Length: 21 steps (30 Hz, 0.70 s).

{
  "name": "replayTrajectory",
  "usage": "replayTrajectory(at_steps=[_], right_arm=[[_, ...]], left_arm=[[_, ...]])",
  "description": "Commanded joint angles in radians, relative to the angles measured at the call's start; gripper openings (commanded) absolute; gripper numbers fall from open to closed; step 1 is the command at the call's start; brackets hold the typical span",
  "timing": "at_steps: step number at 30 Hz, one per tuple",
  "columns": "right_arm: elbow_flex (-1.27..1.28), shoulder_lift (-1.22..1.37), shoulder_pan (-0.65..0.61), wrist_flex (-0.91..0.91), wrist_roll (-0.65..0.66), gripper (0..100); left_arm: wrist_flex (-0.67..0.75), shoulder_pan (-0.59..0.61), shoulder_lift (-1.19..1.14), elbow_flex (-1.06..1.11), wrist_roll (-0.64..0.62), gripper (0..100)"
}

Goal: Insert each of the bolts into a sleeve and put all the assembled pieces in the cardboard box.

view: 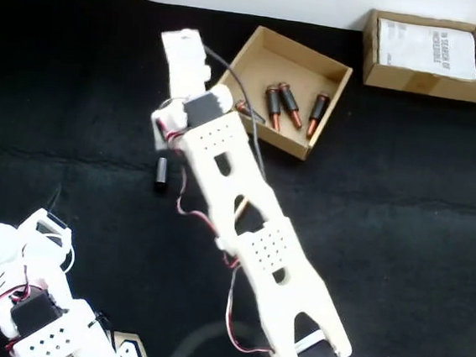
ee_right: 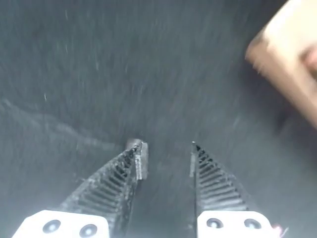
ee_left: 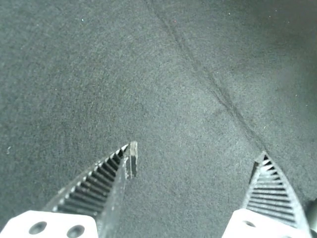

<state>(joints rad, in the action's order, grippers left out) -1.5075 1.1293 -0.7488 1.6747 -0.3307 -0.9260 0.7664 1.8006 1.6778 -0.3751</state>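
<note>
Fingers (ee_right: 119, 173) of the right gripper (ee_right: 167, 148) are being held apart, empty, near the open brown cardboard box (view: 295, 66); the left gripper (ee_left: 197, 151) is being held wide open, also empty. Four dark, copper-tipped assembled pieces (view: 272, 104) are lying boxed. One short black cylindrical sleeve (view: 162, 174), lying on the black cloth, is judged outstanding.

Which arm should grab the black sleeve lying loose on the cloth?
Right, likely. The right gripper, fingers open, is out by the cardboard box, and the black sleeve lies beside that arm. The left gripper looks onto bare cloth, its arm folded at the near corner.
</note>
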Motion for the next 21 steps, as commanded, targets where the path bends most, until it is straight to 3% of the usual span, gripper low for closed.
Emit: replayTrajectory(at_steps=[1, 21], right_arm=[[-0.008, 0.012, -0.061, 0.058, -0.035, 11.1], [-0.008, 0.107, -0.107, -0.03, 0.014, 11.1]], left_arm=[[-0.002, 0.012, 0.015, 0.018, -0.002, 36], [-0.006, -0.019, 0.015, 0.018, 0.0, 36]])
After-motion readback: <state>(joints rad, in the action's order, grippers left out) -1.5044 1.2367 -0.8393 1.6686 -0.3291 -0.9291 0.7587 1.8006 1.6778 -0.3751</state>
